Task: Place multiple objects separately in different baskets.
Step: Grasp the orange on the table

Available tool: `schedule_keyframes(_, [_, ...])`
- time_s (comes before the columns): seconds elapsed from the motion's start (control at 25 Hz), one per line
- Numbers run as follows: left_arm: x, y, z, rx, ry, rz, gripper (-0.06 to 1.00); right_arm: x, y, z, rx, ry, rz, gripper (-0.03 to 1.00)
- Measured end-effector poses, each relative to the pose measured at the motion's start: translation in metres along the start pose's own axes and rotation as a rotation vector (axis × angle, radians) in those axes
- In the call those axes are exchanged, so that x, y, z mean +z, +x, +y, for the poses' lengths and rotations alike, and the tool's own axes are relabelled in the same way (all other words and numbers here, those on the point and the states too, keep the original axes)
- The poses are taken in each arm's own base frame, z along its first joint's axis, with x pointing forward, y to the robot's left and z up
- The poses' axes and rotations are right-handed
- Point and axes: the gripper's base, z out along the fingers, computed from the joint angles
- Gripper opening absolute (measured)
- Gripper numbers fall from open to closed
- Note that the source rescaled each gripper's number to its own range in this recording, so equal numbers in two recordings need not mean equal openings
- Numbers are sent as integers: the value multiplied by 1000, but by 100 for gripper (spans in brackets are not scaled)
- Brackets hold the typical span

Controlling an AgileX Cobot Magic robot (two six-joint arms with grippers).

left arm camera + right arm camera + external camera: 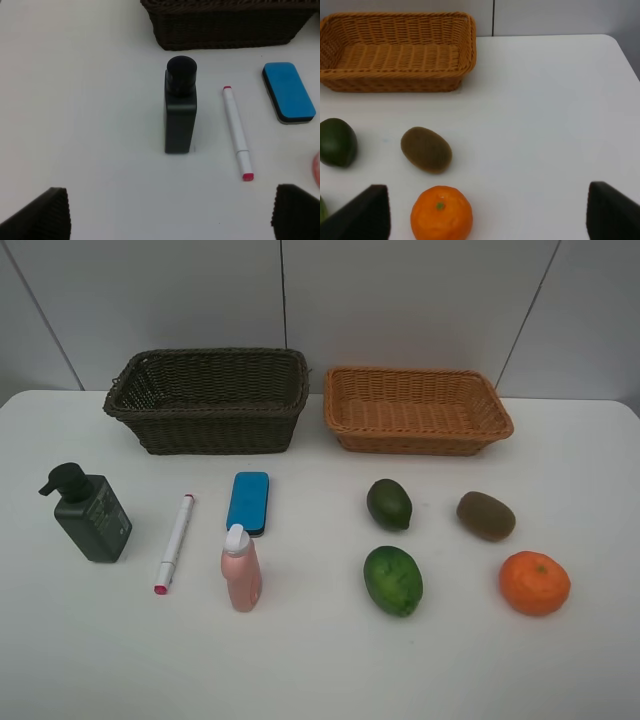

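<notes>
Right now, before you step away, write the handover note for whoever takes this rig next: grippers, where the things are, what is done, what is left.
Left gripper: open, holding nothing, facing the dark green pump bottle.
Right gripper: open, holding nothing, facing the orange and kiwi.
On the table, before the dark brown basket: pump bottle, white marker, blue eraser, pink bottle.
Before the orange-tan basket: two green fruits, kiwi, orange.
Done: nothing; no item shows in either basket.
Left: all eight items still to be sorted into the baskets.
</notes>
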Motion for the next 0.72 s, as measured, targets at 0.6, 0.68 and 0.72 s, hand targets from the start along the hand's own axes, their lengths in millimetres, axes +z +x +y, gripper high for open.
schedule_keyframes(0.6, [0,0,0,0,0,0,100,0,0,0,3,-5,0,100])
schedule_keyframes(0.68, [0,0,0,0,0,0,100,0,0,0,0,0,0,100])
schedule_keyframes(0.72, [0,0,0,0,0,0,100,0,0,0,0,0,0,100])
